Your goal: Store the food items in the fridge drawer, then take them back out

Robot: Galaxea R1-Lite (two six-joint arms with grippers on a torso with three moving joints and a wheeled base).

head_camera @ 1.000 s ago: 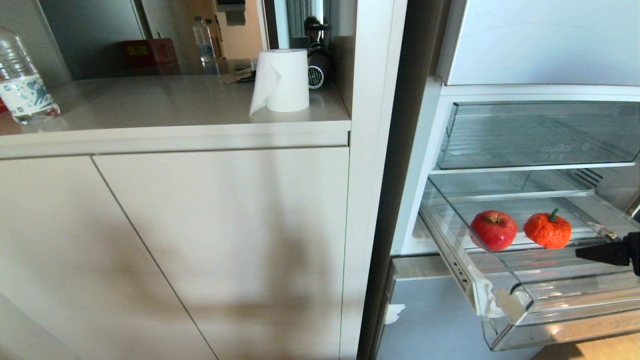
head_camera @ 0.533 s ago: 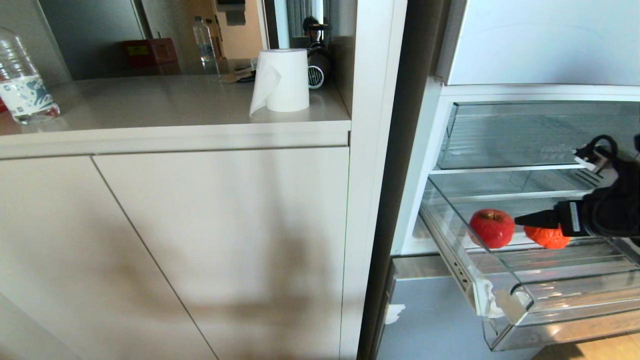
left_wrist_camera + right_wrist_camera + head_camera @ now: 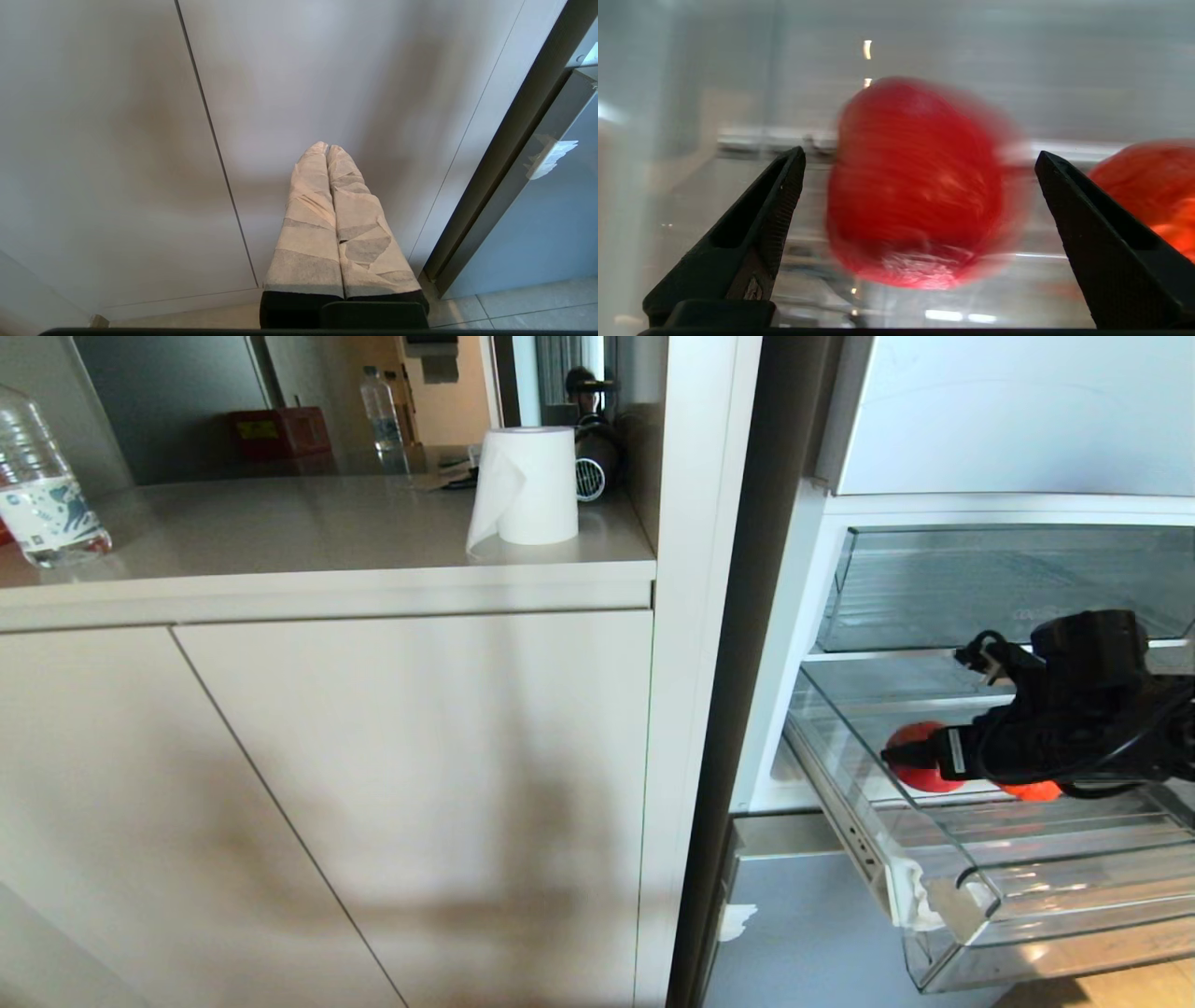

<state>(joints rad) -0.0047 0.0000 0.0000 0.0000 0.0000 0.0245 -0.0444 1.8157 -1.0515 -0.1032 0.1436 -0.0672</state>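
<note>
Reaching into the fridge drawer (image 3: 943, 896) for the apple (image 3: 920, 186), probably the taking-out step.
Lying beside the orange fruit (image 3: 1153, 186) toward the drawer's back edge; right gripper (image 3: 920, 154) spread wide around it, not yet touching; needing to close next. Left gripper (image 3: 329, 149) pressed together, parked by the cabinet (image 3: 117, 116).

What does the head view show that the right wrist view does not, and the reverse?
Only the head view shows the paper roll, water bottle and the whole pulled-out fridge drawer. Only the right wrist view shows the right gripper open, its fingers apart on either side of the apple. Both show the apple and the orange fruit beside it.
</note>
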